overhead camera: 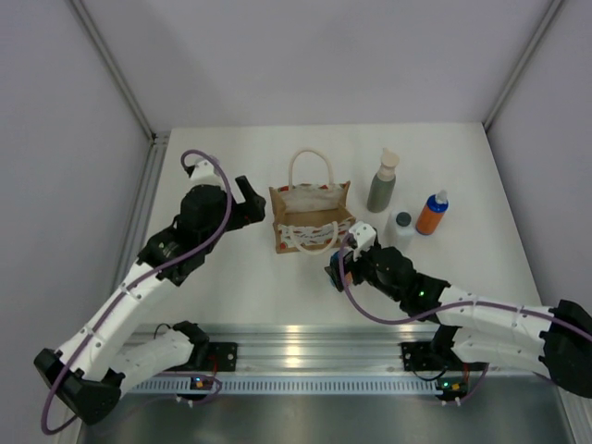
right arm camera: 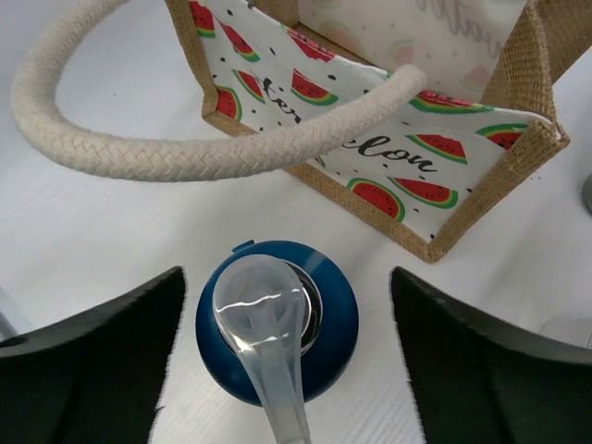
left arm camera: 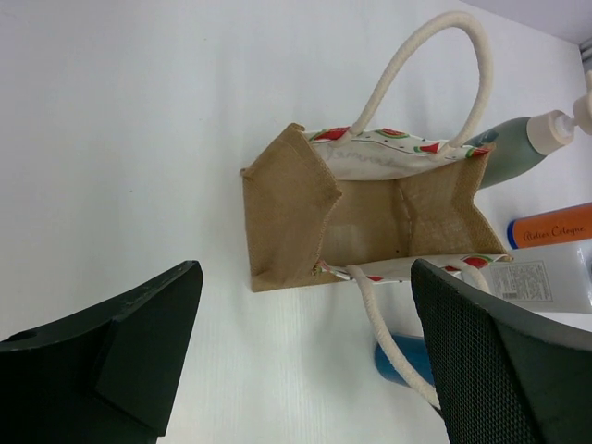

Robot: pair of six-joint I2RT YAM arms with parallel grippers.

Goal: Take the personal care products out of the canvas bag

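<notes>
A white bench (overhead camera: 231,268) seen from above, with two robot arms reaching in from its near edge. Near the middle sits a small brown burlap bag (overhead camera: 310,217) with watermelon prints on its cream front and thick cream rope handles (right arm camera: 203,153). One handle lies back behind the bag and the other droops over its front.

Three bottles stand outside the bag, to its right. A tall grey-green bottle with a beige pump (overhead camera: 381,190) stands farthest back. An orange bottle with a blue and white cap (overhead camera: 430,215) stands farthest right. A white bottle with a dark cap (overhead camera: 401,228) stands between them and nearer the arms.

The right claw (right arm camera: 287,277) hangs just in front of the bag's right front corner, tilted well away from straight down. Directly under it, a short dark blue bottle with a clear pump top (right arm camera: 277,324) stands on the bench just beside the bag. The claw's two black fingers (right arm camera: 102,361) sit either side of the bottle with a clear gap on each side, so it is open and grips nothing.

The left claw (left arm camera: 307,268) is at the bag's left side, close to it but not touching. Its fingers are spread wide apart and it holds nothing.
</notes>
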